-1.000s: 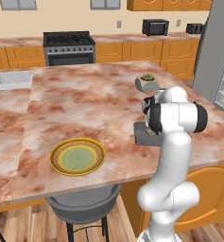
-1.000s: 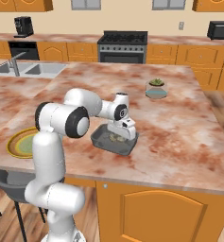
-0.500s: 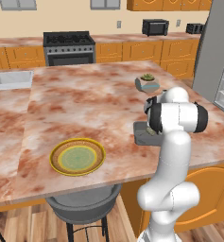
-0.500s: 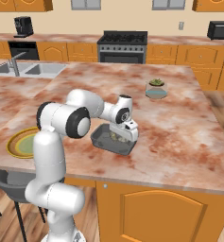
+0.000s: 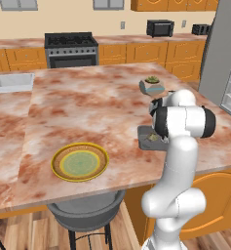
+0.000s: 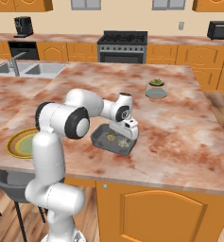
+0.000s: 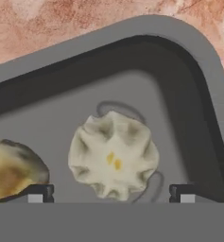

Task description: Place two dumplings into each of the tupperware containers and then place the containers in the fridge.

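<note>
A dark grey tupperware container [image 6: 100, 140] sits near the island's front edge, and my gripper [image 6: 123, 139] reaches down into it. In the hand view a pale pleated dumpling [image 7: 113, 156] lies on the tub's floor [image 7: 179, 118] between my open fingertips [image 7: 184, 194], touching neither one. A second, browner dumpling [image 7: 12, 171] rests just outside the left fingertip. My gripper [image 7: 109, 194] holds nothing. From the left base my arm hides the right part of the container [image 5: 145, 133]. The grey fridge [image 5: 217, 53] stands at the far right with its door open on white shelves.
A yellow-rimmed plate [image 5: 80, 163] lies at the counter's front left. A potted plant in a grey bowl [image 6: 156, 88] stands behind the tub. The sink [image 6: 26, 70] is far left, the stove [image 6: 123, 45] at the back wall. A stool [image 5: 85, 215] stands below the counter edge.
My jaws have spread a little wider over the tub. The arm has shifted a little, and the container has stayed where it was.
</note>
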Robot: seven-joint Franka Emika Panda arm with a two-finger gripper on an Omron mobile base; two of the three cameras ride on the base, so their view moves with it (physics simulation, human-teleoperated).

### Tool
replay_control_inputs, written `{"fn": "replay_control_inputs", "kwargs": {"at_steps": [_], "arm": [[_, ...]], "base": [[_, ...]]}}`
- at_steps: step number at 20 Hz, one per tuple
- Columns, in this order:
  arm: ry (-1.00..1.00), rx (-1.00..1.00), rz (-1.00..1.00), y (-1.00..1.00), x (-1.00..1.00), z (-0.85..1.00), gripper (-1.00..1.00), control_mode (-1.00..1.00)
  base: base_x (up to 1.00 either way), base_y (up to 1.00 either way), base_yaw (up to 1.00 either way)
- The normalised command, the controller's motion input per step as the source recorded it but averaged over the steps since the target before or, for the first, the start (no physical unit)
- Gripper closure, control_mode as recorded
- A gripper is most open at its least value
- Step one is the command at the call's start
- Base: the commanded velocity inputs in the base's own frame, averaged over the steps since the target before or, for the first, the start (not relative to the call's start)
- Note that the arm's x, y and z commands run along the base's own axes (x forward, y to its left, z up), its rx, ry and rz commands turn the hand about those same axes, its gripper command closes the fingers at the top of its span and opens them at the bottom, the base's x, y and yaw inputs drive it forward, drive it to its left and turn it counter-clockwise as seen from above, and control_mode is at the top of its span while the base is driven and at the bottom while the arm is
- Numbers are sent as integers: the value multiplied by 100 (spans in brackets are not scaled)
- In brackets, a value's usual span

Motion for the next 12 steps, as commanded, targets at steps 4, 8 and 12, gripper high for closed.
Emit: {"fn": "replay_control_inputs", "kwargs": {"at_steps": [4,8,12], "arm": [[0,4,4,-14,-7,74,-100,-100],[-1,13,13,-82,-22,17,-100,-100],[-1,23,24,-77,-3,-8,-100,-100]], "base": [[0,0,0],[0,0,0],[0,0,0]]}}
